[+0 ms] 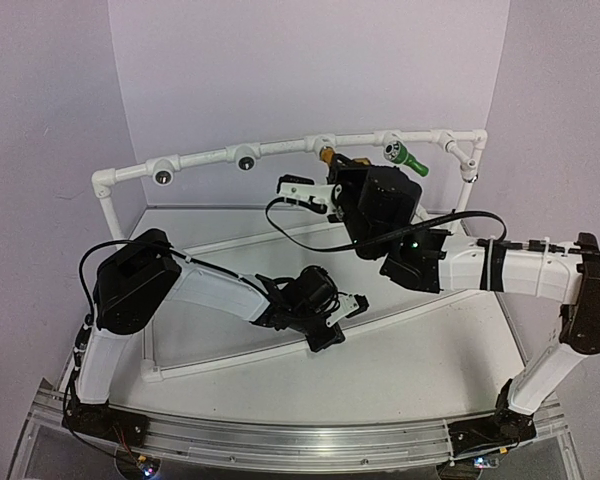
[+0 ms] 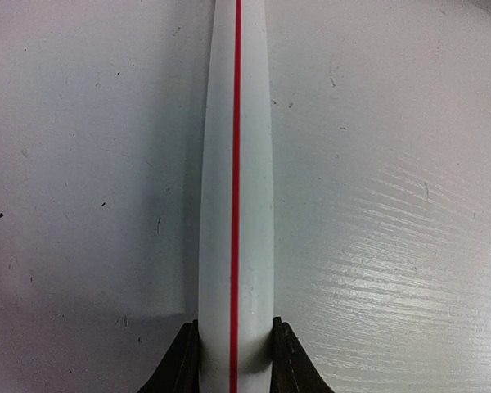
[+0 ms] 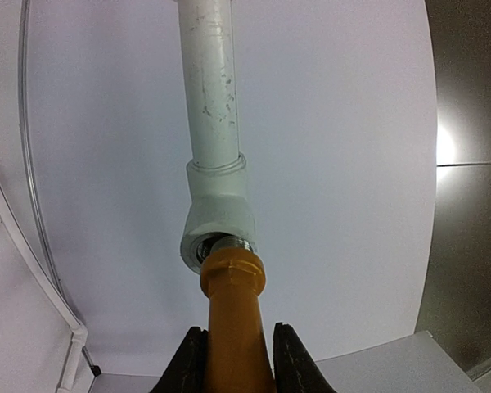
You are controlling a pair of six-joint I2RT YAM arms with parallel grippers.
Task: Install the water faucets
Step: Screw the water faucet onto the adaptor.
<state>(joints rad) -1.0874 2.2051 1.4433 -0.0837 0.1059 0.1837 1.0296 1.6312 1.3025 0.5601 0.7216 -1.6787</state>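
Orange faucet [image 3: 233, 303] stands between the fingers of the right hand [image 3: 236, 354], which is closed narrowly on its smooth body. Its silver-coloured threaded end touches the mouth of a fitting [image 3: 221, 217] on the top pipe of the white frame [image 1: 205, 160], with a few threads showing. How far it is screwed in I cannot tell. The green faucet [image 1: 408, 158] is at the same top pipe, just right of the orange one, with no hand on it. Whether it is fully seated is too small to judge.

The left hand [image 2: 235, 364] is closed on the frame's low front rail [image 2: 235, 164], a white pipe with a red line lying on the table [image 1: 430, 370]. It seems to be steadying the frame.

Both faucets look light and stiff. The plastic body is smooth and round, so it could slip in the fingers under a twist. The best hold is on the body, well back from the threads, square to the fitting so the thread does not start crooked. The metal end should be left free. The frame looks light enough to shift, so bracing it makes sense.

Counted: two faucets, one orange and one green. Two hands, each gripping something. One frame. Two dark open sockets [image 1: 163, 177] show on the top pipe, left of the faucets.
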